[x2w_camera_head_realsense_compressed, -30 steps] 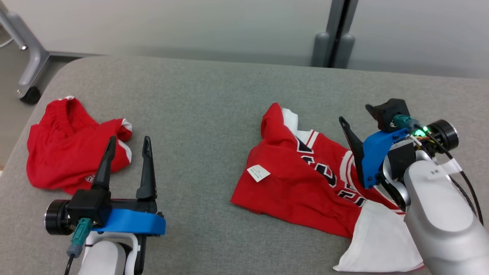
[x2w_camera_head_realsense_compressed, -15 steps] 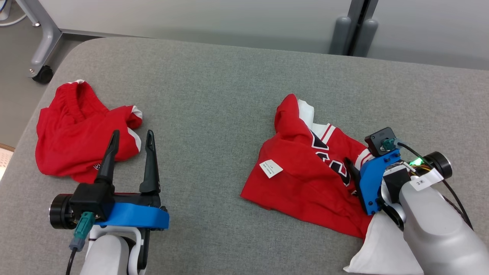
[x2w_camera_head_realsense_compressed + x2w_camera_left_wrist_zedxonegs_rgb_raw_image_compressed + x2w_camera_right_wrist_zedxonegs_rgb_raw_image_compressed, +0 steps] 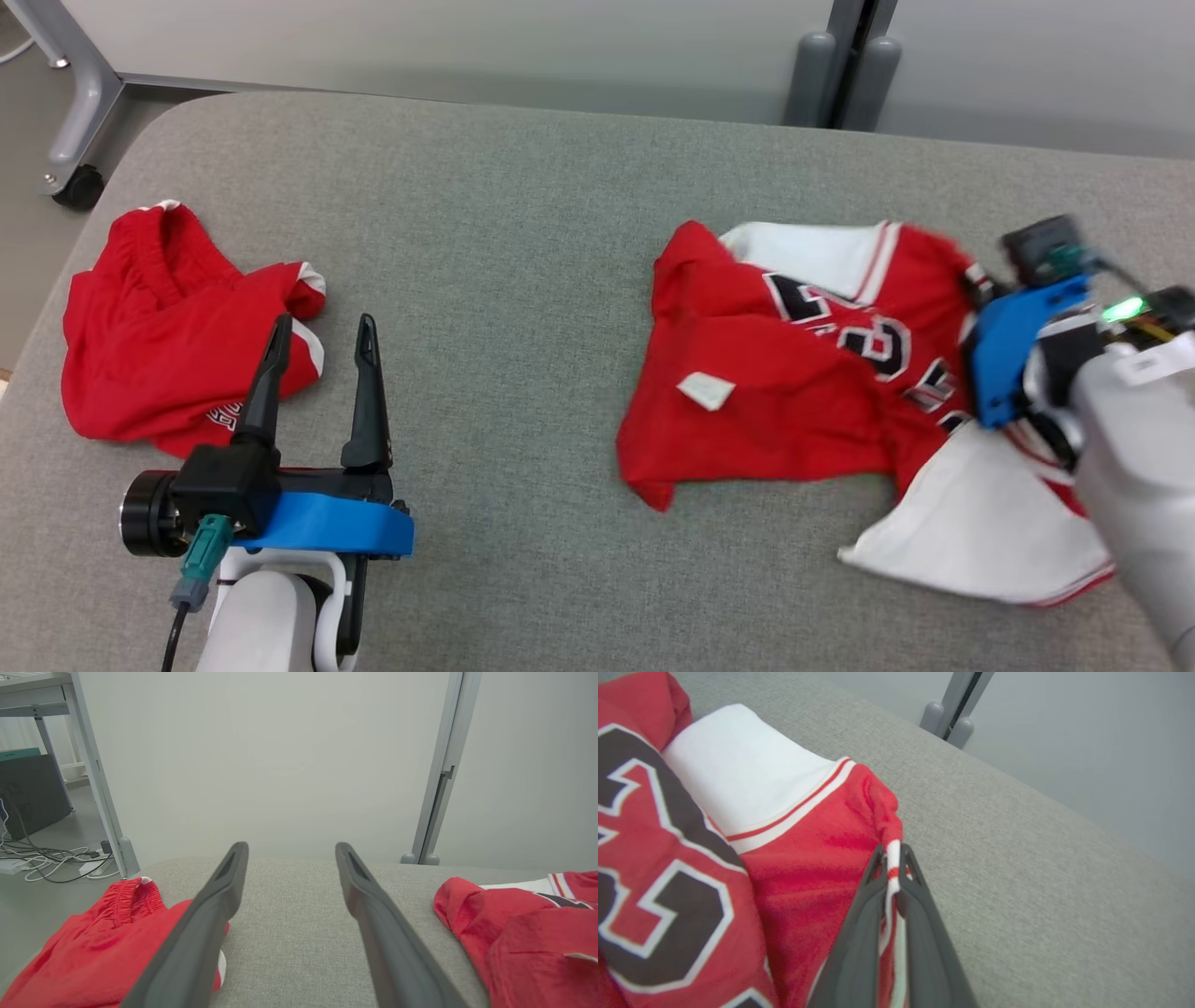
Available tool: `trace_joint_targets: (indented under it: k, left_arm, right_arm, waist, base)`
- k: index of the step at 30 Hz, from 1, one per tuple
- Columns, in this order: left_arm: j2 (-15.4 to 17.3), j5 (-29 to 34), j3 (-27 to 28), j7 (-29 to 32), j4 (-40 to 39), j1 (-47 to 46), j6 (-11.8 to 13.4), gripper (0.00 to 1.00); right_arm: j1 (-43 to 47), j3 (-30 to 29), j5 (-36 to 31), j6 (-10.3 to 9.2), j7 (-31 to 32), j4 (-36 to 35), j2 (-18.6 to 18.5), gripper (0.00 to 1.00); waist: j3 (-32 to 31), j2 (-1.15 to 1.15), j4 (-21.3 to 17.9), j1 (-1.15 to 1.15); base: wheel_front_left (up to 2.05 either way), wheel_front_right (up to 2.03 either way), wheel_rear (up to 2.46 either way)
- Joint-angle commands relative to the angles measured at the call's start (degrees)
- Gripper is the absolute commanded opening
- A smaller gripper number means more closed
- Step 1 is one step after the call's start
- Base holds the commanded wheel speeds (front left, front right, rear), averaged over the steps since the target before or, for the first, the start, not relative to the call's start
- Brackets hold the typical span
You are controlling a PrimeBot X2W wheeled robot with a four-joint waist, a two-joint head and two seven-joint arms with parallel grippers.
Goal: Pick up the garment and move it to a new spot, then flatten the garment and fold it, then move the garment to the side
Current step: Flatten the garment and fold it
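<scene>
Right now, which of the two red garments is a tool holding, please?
The numbered jersey: the right tool pinches its striped trim. The plain red garment lies ungripped at left.

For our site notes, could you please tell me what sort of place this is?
Probably a robotics lab: a padded grey table against plain panels, with loose cables on the floor.

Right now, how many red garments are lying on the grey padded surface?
2. Crumpled red shorts lie at the robot's left, beside the open left pincer. A red jersey lies at its right, its striped edge clamped in the shut right pincer. Folds could hide more.
</scene>
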Motion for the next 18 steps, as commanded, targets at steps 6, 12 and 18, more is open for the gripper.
trace_joint_targets:
  k: [6, 12, 18]
  left_arm:
    - [-0.5, 0.8, -0.2, -0.3, -0.3, -0.9, -0.6, 1.00]
    - [-0.8, 0.8, -0.1, -0.3, -0.1, -0.6, -1.0, 1.00]
    - [-0.9, 1.1, 0.9, -0.3, 0.2, 0.6, -1.1, 1.00]
  right_arm:
    - [-4.1, -6.3, 0.5, -0.03, -2.6, 4.7, -6.3, 0.00]
    - [-5.5, -13.7, -0.4, -0.02, -5.8, 10.3, -8.6, 0.00]
    - [-5.8, -16.0, -2.9, -0.02, -11.2, 11.7, -5.7, 1.00]
  waist:
    - [0.2, 0.00, 0.6, -0.01]
    - [0.3, 0.00, 1.3, -0.01]
    - [-0.8, 0.00, -0.2, -0.01]
  base:
    - [0.00, 0.00, 0.00]
    - [0.00, 0.00, 0.00]
    - [0.00, 0.00, 0.00]
